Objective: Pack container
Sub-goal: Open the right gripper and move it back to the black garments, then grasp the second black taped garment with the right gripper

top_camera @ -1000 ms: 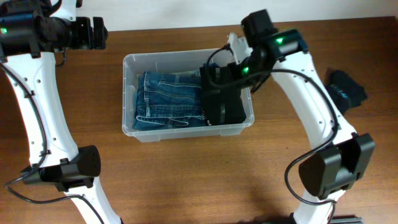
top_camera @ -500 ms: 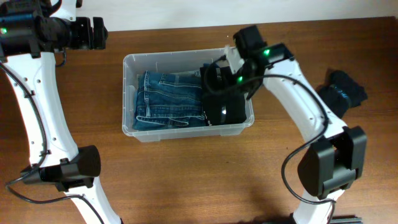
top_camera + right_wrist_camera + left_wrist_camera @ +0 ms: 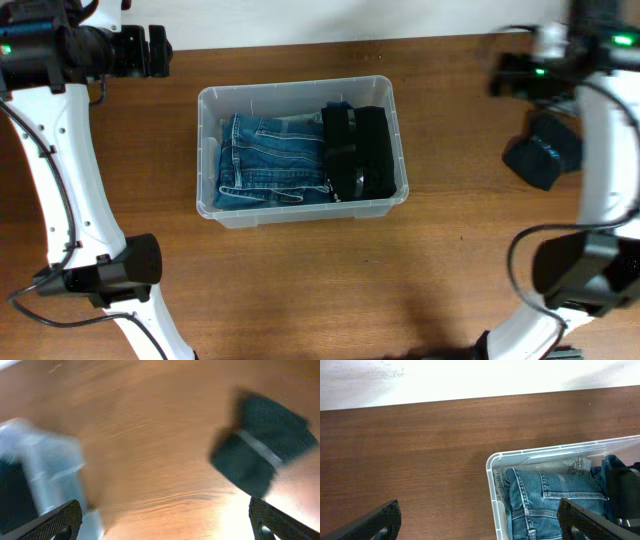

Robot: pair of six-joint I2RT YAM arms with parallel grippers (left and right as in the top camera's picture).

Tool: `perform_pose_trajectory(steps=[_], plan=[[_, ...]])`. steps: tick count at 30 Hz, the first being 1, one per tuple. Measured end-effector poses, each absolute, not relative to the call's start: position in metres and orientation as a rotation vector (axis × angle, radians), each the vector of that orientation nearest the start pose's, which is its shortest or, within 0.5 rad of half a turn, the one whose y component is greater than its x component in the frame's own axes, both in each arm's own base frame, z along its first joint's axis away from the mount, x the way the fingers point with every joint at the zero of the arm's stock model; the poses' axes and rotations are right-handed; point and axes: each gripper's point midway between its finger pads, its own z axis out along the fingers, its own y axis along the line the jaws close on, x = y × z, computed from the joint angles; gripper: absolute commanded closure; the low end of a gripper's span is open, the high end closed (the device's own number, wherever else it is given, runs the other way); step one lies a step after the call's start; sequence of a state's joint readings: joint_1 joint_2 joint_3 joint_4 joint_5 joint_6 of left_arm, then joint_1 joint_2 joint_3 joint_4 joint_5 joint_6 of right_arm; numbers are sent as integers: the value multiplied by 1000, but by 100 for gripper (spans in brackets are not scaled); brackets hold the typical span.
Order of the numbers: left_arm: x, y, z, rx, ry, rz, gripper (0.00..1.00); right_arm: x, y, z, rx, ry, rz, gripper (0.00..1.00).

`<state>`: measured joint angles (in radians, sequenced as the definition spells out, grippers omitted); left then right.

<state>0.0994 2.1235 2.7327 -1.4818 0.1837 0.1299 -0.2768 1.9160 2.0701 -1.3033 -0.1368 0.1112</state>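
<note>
The clear plastic container (image 3: 300,86) stands mid-table and holds folded blue jeans (image 3: 268,160) on its left and a black folded garment (image 3: 360,150) on its right. My left gripper (image 3: 160,52) hovers open and empty past the container's far left corner; in its wrist view the container rim (image 3: 492,462), the jeans (image 3: 550,495) and the black garment (image 3: 622,485) show. My right gripper (image 3: 498,76) hangs open and empty to the right of the container, its wrist view blurred, with the container (image 3: 45,460) at left.
A dark folded garment (image 3: 545,150) lies on the wooden table at the far right, just below my right arm; it also fills the upper right of the right wrist view as the dark garment (image 3: 265,450). A white wall borders the table's far edge.
My right gripper has opened, left the black garment in the container, and swung up and to the right toward the dark garment. The left arm has not moved.
</note>
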Motion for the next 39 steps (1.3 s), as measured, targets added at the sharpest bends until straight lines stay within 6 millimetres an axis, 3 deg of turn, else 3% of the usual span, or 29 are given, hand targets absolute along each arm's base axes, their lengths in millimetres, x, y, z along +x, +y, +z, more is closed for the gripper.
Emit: perform_pose_trajectory(steps=[2, 5, 9, 13, 16, 20, 22, 29, 32, 34, 35, 36, 39], plan=[[482, 17, 342, 118, 2424, -120, 1, 415, -151, 212, 733, 2644, 143, 2], [483, 17, 342, 118, 2422, -120, 1, 407, -180, 176, 895, 2612, 176, 2], [483, 17, 342, 119, 2419, -119, 1, 399, -189, 128, 982, 2600, 235, 1], [484, 17, 343, 119, 2417, -119, 1, 394, -201, 98, 1027, 2565, 245, 1], [484, 17, 343, 119, 2416, -119, 1, 394, -205, 82, 1042, 2537, 240, 1], [484, 17, 343, 119, 2416, -119, 1, 393, -205, 64, 1046, 2515, 237, 15], [484, 17, 343, 119, 2416, -119, 1, 391, -204, 56, 1050, 2512, 238, 16], [484, 17, 343, 119, 2417, -119, 1, 387, -204, 46, 1077, 2512, 226, 19], [484, 17, 343, 119, 2417, -119, 1, 386, -203, 36, 1091, 2529, 228, 34], [484, 17, 343, 119, 2417, -119, 1, 383, -203, 22, 1113, 2556, 232, 62], [484, 17, 343, 119, 2417, -119, 1, 383, -203, 21, 1110, 2559, 230, 86], [484, 17, 343, 119, 2417, -119, 1, 380, -202, 13, 1128, 2575, 231, 94], [484, 17, 343, 119, 2417, -119, 1, 382, -202, 14, 1125, 2569, 236, 96]])
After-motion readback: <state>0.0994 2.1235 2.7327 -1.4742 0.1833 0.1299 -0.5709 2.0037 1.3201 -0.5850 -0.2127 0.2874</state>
